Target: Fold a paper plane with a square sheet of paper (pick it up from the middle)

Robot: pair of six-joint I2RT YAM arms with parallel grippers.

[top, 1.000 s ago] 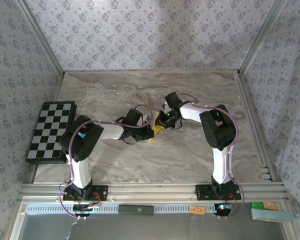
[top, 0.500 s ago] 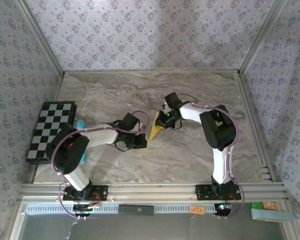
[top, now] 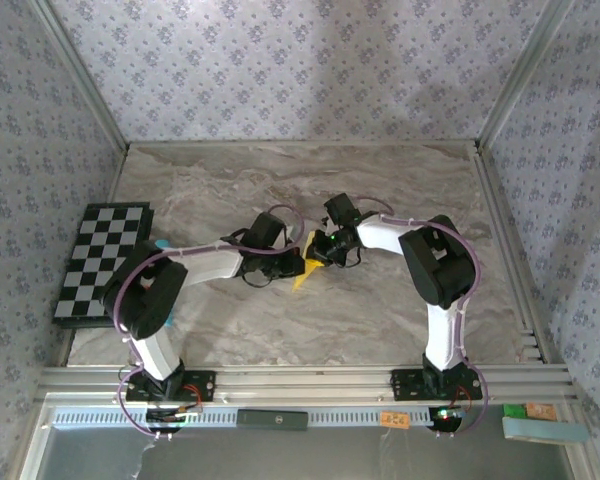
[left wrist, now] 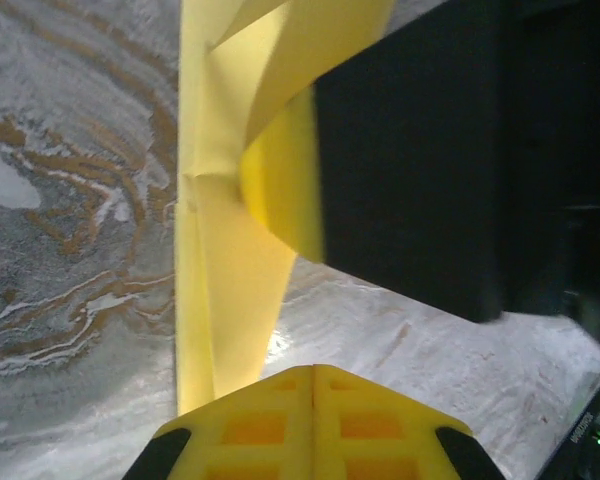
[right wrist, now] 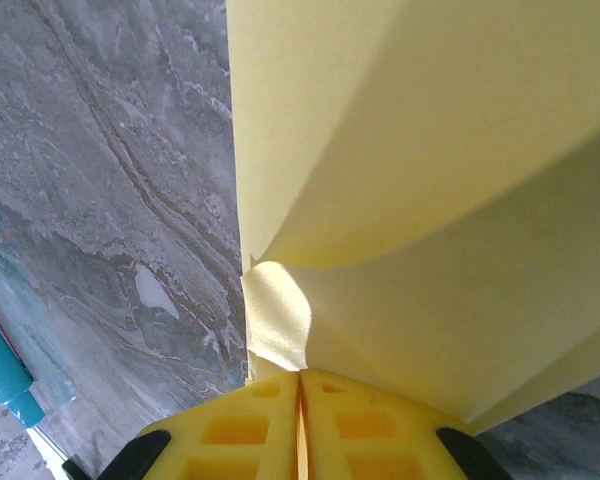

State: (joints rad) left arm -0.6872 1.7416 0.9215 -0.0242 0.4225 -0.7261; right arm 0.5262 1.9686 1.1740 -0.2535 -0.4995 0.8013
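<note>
The square sheet of paper (top: 302,275) is a creased yellow shape in the middle of the marble table, between the two grippers. My right gripper (top: 318,252) is shut on it. In the right wrist view the paper (right wrist: 430,150) fans up and out of the closed tips (right wrist: 300,374). My left gripper (top: 292,264) is shut with nothing in it. In the left wrist view its closed tips (left wrist: 313,370) sit just right of a tall folded edge of the paper (left wrist: 220,280), and the right gripper's black body (left wrist: 420,150) looms above.
A black-and-white checkered board (top: 100,260) lies at the table's left edge. A thick blue cylinder (top: 160,245) lies beside it, and the cylinder (right wrist: 5,375) also shows at the lower left of the right wrist view. Patterned walls enclose the table on three sides.
The left gripper swung back toward me half a second ago and has returned against the paper. The right gripper has shifted slightly left, still holding the paper.
</note>
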